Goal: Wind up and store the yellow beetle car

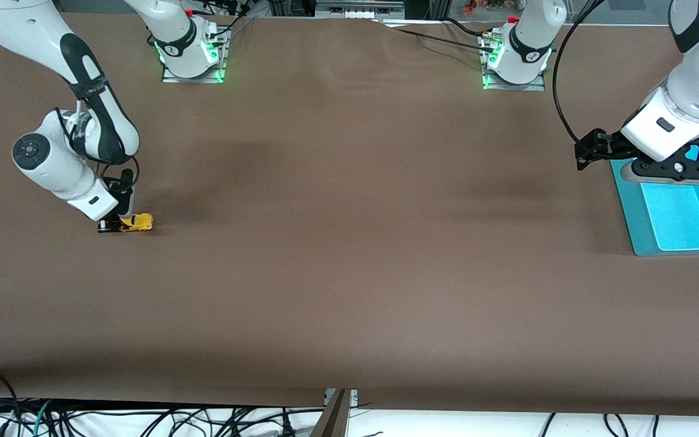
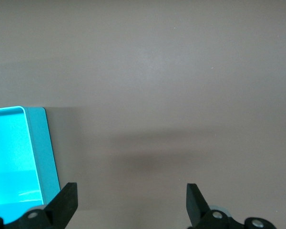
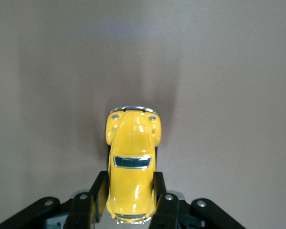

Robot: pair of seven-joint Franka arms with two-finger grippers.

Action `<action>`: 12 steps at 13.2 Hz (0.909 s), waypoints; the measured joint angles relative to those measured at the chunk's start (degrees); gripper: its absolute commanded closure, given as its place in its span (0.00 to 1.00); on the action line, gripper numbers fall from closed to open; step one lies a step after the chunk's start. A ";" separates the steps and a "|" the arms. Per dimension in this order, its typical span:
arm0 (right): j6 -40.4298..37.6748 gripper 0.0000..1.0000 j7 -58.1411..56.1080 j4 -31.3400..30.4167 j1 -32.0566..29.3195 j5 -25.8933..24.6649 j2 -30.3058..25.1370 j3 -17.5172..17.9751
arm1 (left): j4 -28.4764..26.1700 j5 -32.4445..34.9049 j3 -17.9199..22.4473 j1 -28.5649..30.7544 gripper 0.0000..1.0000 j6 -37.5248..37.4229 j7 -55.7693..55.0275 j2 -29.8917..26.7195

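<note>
- Right gripper [image 1: 120,223] sits low at the table [image 1: 349,291], toward the right arm's end; our fingers are clamped on the yellow beetle car [image 1: 137,222].
- From the right wrist cam we see the car [image 3: 132,167] pinched btwn the two black fingers [image 3: 97,191], one on each side of the body's rear half; rounded hood and chrome bumper stick out past the fingertips.
- Car's dark windscreen faces up, roof on top, so it's upright, not tipped.
- Front view: car is at table level w/ its nose pointing away from our gripper, toward the left arm's end. Can't tell if the wheels touch the cloth or hover just over it.
- Left gripper [image 1: 586,152] hangs in the air high over the table, beside the edge of the teal tray [image 1: 625,206]; that arm waits.
- Left wrist cam: our left fingers [image 2: 66,202] stand wide apart, nothing btwn them, only brown cloth below.
- Same view shows the tray's rounded corner and rim [image 2: 43,143] beside one fingertip.
- Tray lies at the left arm's end of the table, well apart from the car.
- Brown cloth covers the whole tabletop.
</note>
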 measured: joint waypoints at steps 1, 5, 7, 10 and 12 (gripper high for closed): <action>-0.17 0.00 0.00 0.19 0.00 0.00 0.04 0.00 | 0.01 0.00 0.00 0.00 0.00 0.00 0.00 0.00; -6.39 0.00 0.00 4.44 0.00 0.00 -0.01 0.15 | 0.02 0.00 0.00 0.00 0.00 -0.01 0.00 0.00; -10.31 0.00 0.00 7.56 0.00 0.00 -0.10 0.19 | 0.02 0.00 0.00 0.00 0.00 -0.04 0.00 0.00; -13.08 0.00 0.10 10.05 0.00 1.23 -0.21 0.20 | 0.04 0.00 0.00 0.00 0.00 -0.04 0.00 -0.01; -15.85 0.00 0.40 11.95 0.00 5.25 -0.47 0.19 | 0.04 0.00 -0.01 0.00 0.00 -0.05 0.00 -0.01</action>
